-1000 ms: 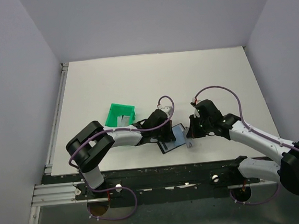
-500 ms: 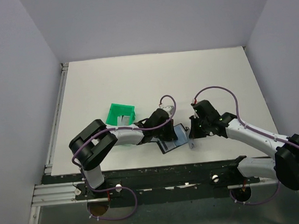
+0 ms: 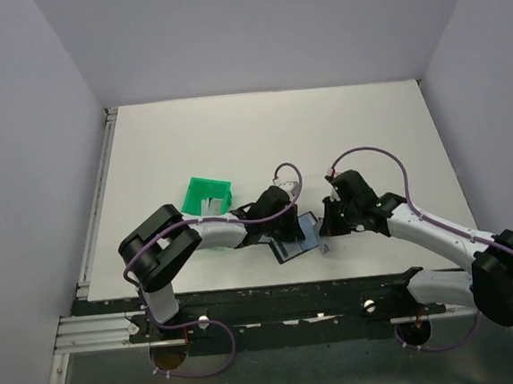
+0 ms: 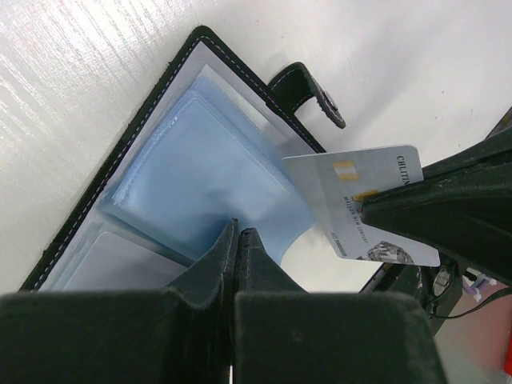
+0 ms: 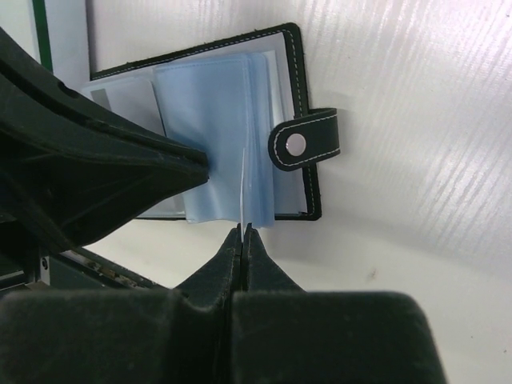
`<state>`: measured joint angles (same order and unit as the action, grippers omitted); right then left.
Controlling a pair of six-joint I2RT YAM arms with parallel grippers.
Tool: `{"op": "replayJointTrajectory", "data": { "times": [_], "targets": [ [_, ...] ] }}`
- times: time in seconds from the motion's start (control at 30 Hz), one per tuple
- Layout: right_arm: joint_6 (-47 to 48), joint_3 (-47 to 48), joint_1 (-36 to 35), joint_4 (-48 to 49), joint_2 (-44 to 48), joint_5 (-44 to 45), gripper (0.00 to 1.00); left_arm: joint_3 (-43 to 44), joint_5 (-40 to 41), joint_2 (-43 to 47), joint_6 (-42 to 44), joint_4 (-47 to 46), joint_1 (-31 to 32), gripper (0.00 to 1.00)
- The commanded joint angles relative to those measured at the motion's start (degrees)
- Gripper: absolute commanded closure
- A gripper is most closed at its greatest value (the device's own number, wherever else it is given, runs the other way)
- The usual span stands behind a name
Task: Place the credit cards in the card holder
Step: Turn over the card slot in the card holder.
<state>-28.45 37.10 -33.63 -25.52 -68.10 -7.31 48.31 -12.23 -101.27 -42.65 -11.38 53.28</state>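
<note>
1 credit card point(image 4: 352, 200), clamped in right gripper point(image 5: 242, 232); left gripper point(image 4: 238, 236), pinched together, pins card holder point(image 4: 160, 160). Keep your insertion square.

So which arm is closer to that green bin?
Left. The left gripper is at the open card holder, just right of the green bin. The right gripper, pinching a card, is at the holder's right edge.

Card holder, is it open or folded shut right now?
Open. The card holder lies spread flat on the table, clear blue sleeves facing up, its snap tab unfastened beside the edge.
</note>
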Motion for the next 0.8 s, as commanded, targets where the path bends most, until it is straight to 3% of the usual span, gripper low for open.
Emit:
{"op": "replayJointTrajectory", "data": {
  "times": [0.0, 0.4, 0.77],
  "targets": [
    [0.14, -0.72, 0.32, 2.31, -0.37, -2.71, 0.99, -1.38, 1.07, -2.79, 1.52, 5.93, 0.16, 1.00],
    [0.32, 0.60, 0.32, -1.72, -1.51, 3.44, 0.99, -1.29, 0.98, -2.96, 1.43, 5.93, 0.16, 1.00],
    [0.67, 0.25, 0.40, -0.33, -1.78, 1.51, 0.99, -1.12, 0.80, -3.05, 1.35, 5.75, 0.16, 1.00]
  ]
}}
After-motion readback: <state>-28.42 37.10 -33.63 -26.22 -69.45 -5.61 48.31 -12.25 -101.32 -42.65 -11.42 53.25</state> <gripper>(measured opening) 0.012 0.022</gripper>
